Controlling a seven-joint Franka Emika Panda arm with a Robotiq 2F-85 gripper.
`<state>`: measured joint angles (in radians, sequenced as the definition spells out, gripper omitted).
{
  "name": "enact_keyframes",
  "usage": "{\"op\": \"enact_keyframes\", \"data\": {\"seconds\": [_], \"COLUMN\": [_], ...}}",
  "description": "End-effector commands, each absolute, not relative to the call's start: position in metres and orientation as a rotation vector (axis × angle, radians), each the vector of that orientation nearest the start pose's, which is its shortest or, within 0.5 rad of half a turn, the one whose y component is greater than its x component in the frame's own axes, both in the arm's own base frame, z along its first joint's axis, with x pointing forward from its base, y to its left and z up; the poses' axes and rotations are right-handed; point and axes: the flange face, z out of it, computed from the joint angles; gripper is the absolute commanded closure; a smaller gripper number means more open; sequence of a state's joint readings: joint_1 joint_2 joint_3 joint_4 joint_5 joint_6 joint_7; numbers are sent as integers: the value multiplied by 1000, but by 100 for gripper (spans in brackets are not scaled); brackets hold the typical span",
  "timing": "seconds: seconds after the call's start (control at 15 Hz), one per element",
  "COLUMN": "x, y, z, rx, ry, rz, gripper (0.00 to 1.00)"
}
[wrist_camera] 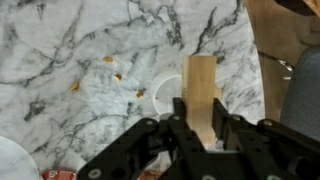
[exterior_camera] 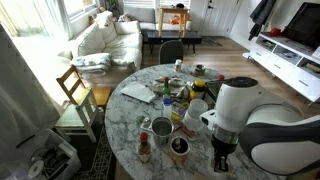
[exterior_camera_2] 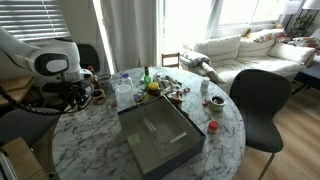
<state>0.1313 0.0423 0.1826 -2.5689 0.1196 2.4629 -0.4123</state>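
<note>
In the wrist view a white plate shows in the lower left corner, on a marble table that fills most of the frame. Right of it, toward the upper middle, a few orange crumbs lie scattered on the stone. A curved white rim sits just left of centre; what it belongs to cannot be told. Right of centre the gripper comes in from the bottom edge, its 2 black fingers clenched on a wooden block. The block stands upright between them, its upper end rising past the fingertips, over the table near its right edge. Past that edge, at the far right, are a wood floor and a grey chair. In an exterior view the table is round and crowded. A grey sheet lies at its left, a metal cup and a dark bowl toward the lower middle, and clear plastic tubs right of them. The gripper hangs low at the lower right, and the block is too small to make out there. In an exterior view the gripper is at the table's left side, a grey tray in the middle, and a black chair at the right.
</note>
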Motion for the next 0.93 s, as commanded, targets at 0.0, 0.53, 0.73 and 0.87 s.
{"op": "enact_keyframes", "data": {"seconds": [0.0, 0.53, 0.73, 0.87], "x": [405, 408, 408, 409], "y": [129, 128, 127, 127], "z": [235, 229, 227, 226], "rx": [-2932, -2927, -2929, -2926], "ry": [-952, -957, -944, -940], "rz": [191, 176, 172, 172], "gripper": [92, 92, 92, 92]}}
